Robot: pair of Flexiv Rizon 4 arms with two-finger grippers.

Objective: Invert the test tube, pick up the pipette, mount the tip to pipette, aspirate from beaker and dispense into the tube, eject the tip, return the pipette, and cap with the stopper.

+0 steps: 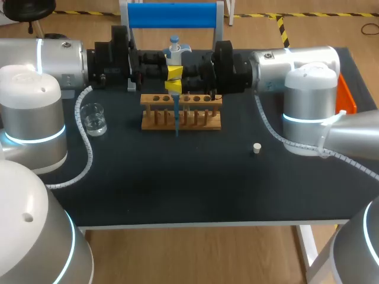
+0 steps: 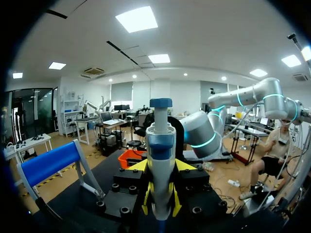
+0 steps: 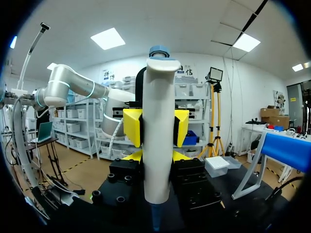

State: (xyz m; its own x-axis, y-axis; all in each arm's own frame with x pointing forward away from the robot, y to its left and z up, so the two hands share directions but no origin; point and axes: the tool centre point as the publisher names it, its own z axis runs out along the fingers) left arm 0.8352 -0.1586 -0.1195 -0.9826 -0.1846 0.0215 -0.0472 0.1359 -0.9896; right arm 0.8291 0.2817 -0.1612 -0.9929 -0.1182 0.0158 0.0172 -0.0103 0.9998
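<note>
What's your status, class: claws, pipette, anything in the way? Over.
Left claw, right claw both shut on pipette. Pipette upright by wooden rack, tip down. Beaker and stopper off to the sides, apart from it.

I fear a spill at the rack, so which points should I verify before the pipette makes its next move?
1. Left gripper shut on the pipette: ok.
2. Right gripper shut on it too: ok.
3. Tip mounted on the pipette: ok.
4. Where the tip's end sits in the rack: cannot tell.
5. Beaker upright, apart from both grippers: ok.
6. Stopper lying free on the table: ok.
</note>
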